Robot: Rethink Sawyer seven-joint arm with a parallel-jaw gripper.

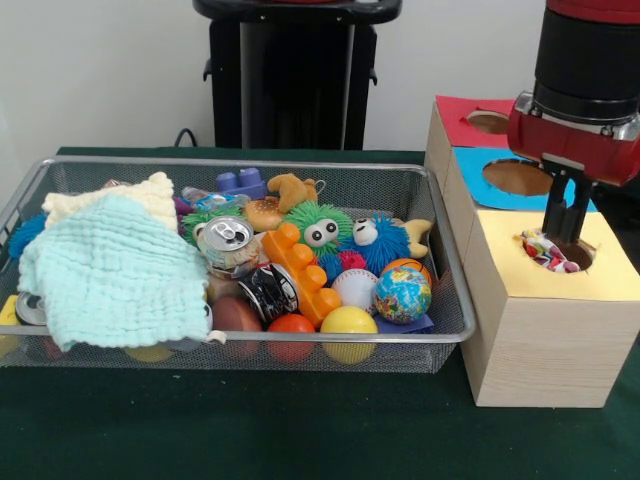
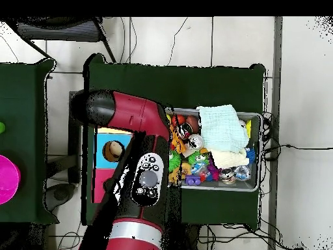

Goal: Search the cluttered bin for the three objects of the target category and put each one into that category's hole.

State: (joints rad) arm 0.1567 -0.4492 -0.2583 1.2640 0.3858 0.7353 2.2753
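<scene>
My gripper (image 1: pixel 565 238) reaches down into the round hole of the yellow-topped wooden box (image 1: pixel 610 275) at the right. It is shut beside a patterned cloth (image 1: pixel 538 250) that bunches at the hole's rim. A mint green washcloth (image 1: pixel 115 270) lies over the left part of the wire mesh bin (image 1: pixel 250 163), with a cream cloth (image 1: pixel 120 200) behind it. In the overhead view the red arm (image 2: pixel 140 163) hides the gripper and the yellow box; the mint washcloth (image 2: pixel 220 127) and cream cloth (image 2: pixel 229 158) show in the bin (image 2: pixel 258 153).
Behind the yellow box stand a blue-topped box (image 1: pixel 490 180) and a red-topped box (image 1: pixel 455 120), each with a hole. The bin also holds a can (image 1: pixel 228 240), an orange brick (image 1: pixel 300 265), fuzzy toys (image 1: pixel 320 230), a globe ball (image 1: pixel 402 293) and several other balls.
</scene>
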